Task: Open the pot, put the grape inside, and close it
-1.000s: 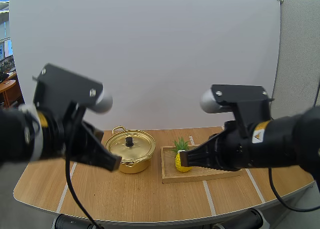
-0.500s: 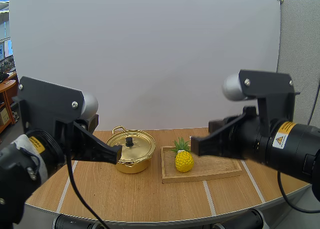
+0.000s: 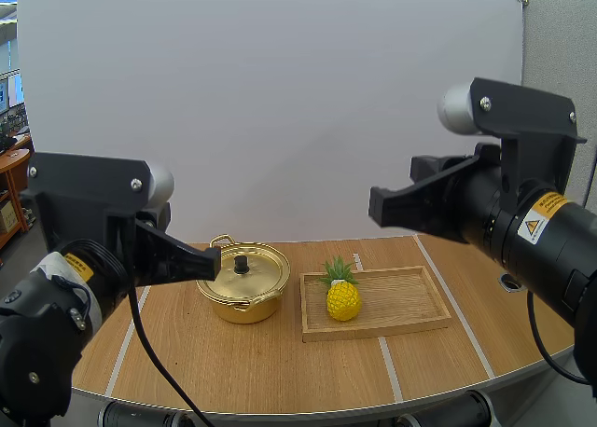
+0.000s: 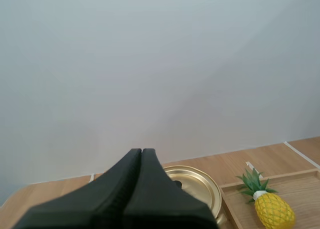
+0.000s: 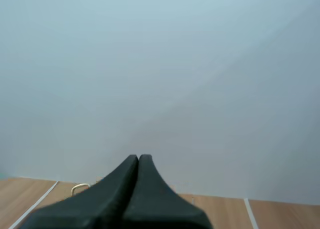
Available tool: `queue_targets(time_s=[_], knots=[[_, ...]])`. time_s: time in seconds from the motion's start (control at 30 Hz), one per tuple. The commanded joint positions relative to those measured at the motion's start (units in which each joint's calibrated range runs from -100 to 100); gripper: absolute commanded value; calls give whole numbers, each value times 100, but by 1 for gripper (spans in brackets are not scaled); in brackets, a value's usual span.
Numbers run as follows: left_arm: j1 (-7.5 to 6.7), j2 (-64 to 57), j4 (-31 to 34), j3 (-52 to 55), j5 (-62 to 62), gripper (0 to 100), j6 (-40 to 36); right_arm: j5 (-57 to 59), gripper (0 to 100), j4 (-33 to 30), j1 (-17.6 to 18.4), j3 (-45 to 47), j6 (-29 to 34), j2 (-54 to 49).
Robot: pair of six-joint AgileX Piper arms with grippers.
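High view, my left gripper (image 3: 213,262) hangs just beside the lidded pot (image 3: 244,282), right gripper (image 3: 376,207) higher, both fingers pressed together on nothing, what looks like a pineapple (image 3: 342,299) lying on its side on tray (image 3: 410,301).

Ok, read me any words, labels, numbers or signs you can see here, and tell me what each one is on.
No text here can be read.
Yellow sticker on the right arm: a black warning triangle; any print is too small to read.
Yellow sticker on the left arm: too small to read.
Pot, pineapple, wooden tray: no writing shows.
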Motion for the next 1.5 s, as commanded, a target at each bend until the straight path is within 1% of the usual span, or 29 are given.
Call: queue_targets(time_s=[0.0, 0.07, 0.17, 0.2, 0.27, 0.37, 0.47, 0.53, 0.67, 0.97, 1.03, 1.07, 1.17, 1.27, 1.33, 1.47], knots=[[12, -30, -80, 240, -847, 0, -106, -1325, 0, -345, -36, 597, -40, -67], [12, -30, -80, 495, -984, 0, -106, -1645, 0, -345, -36, 1005, -40, -67], [12, -30, -41, 915, -1089, 0, -106, -2047, 0, -345, -36, 1385, -40, -123], [12, -30, 0, 1108, -1195, 0, -106, -2379, 0, -460, -36, 1559, -40, -167], [12, -30, 72, 1446, -1602, 0, -106, -2951, 0, -723, -36, 1836, -40, -264], [12, -30, 75, 1815, -2494, 0, -106, -3251, 0, -939, -36, 2219, -40, -264], [12, -30, 313, 2049, -3129, 0, -106, -3236, 0, -953, -39, 2566, -40, -264], [20, -30, 362, 2195, -3370, 0, -106, -3236, 0, -953, -66, 2734, -40, -264], [20, -30, 362, 2530, -3400, 0, -106, -3086, 0, -967, -127, 3020, -40, -264], [20, -30, 351, 3557, -3400, 0, -106, -3186, 0, -967, -358, 4054, 0, -264], [20, -30, 351, 3557, -3400, 0, -106, -3207, 0, -869, -393, 4179, 0, -264], [20, -30, 351, 3557, -3146, 0, -106, -3228, 0, -805, -410, 4230, 0, -264], [20, -30, 351, 3557, -3254, 0, -106, -3228, 0, -636, -454, 4438, 0, -264], [20, -30, 351, 3557, -3254, 0, -106, -3228, 0, -529, -467, 4460, 0, -264], [20, -30, 351, 3557, -3254, 0, -106, -2703, 0, -416, -477, 4460, 0, -264], [28, -30, 351, 3557, -3192, 0, -179, -2684, 0, -404, -498, 4460, 0, -264]])
